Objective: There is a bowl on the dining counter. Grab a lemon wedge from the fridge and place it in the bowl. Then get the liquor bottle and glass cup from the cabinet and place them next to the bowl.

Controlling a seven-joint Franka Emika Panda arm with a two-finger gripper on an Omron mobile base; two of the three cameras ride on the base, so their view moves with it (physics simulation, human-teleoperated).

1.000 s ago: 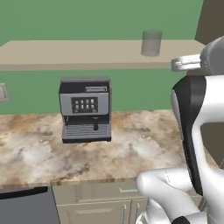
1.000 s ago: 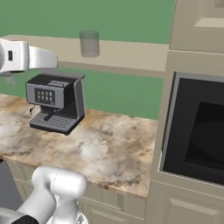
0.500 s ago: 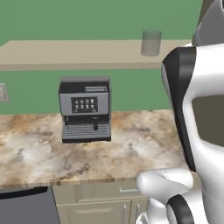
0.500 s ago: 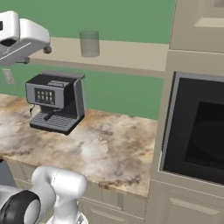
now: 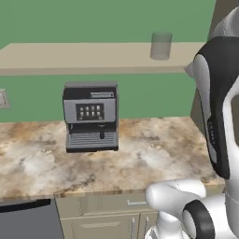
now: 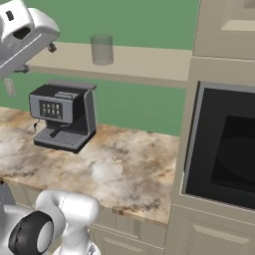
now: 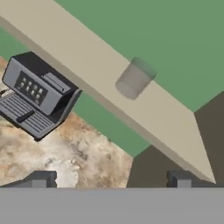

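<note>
A clear greyish glass cup (image 5: pixel 161 45) (image 6: pixel 101 49) (image 7: pixel 133 78) stands upright on a beige wall shelf (image 5: pixel 70 58) (image 6: pixel 149 62) above the worktop. My gripper (image 7: pixel 111 178) is open, its two dark fingertips far apart with nothing between them. In the hand view it points at the cup from a distance, and the cup sits slightly right of centre. The arm's white hand (image 6: pixel 22 32) hangs at shelf height, to the left of the cup in the right base view.
A grey coffee machine (image 5: pixel 91 116) (image 6: pixel 62 117) (image 7: pixel 37 98) stands on the marbled worktop (image 5: pixel 154 158) (image 6: pixel 129 174) under the shelf. A black built-in oven (image 6: pixel 224 144) in a cream cabinet column bounds the worktop on the right. A wall outlet (image 5: pixel 2 99) sits far left.
The hand has risen a little higher at the shelf. The forearm has swung out toward the right edge of the left base view. The gripper has stayed open.
</note>
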